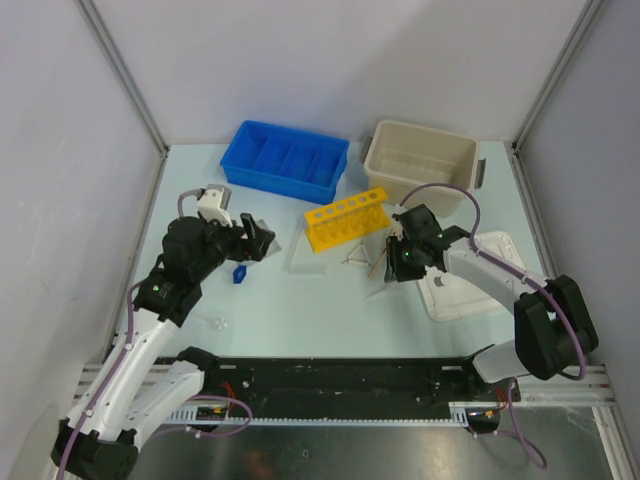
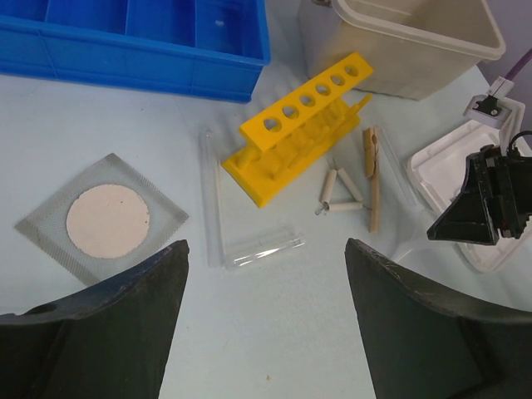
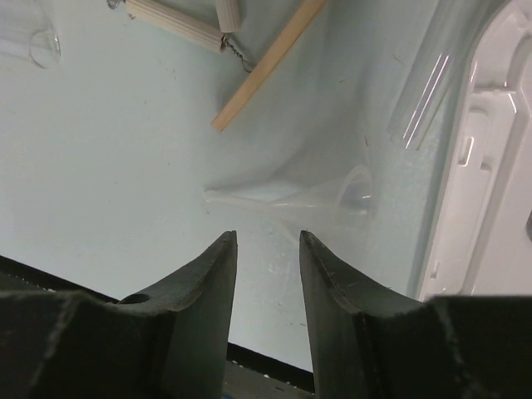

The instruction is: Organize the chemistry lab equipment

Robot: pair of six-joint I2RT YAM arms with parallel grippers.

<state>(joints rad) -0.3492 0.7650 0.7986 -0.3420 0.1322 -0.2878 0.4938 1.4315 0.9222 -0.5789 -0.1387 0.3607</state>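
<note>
The yellow holed test-tube rack (image 1: 345, 218) lies mid-table; it also shows in the left wrist view (image 2: 299, 137). The wire triangle (image 2: 341, 196) and the wooden clamp stick (image 2: 372, 179) lie to its right. The square gauze with a white centre (image 2: 108, 220) lies left of the rack, partly under my left gripper (image 1: 262, 240), which is open and empty above the table (image 2: 266, 246). The tiny blue piece (image 1: 240, 273) lies below it. My right gripper (image 1: 392, 270) is open and empty, with its tips (image 3: 266, 236) just short of the clear funnel (image 3: 316, 196) lying on its side.
The blue divided bin (image 1: 285, 160) and the beige tub (image 1: 420, 165) stand at the back. The white lid (image 1: 470, 280) lies on the right, beside my right gripper. Clear tubes (image 2: 249, 241) lie in front of the rack. A small clear item (image 1: 218, 322) lies front left.
</note>
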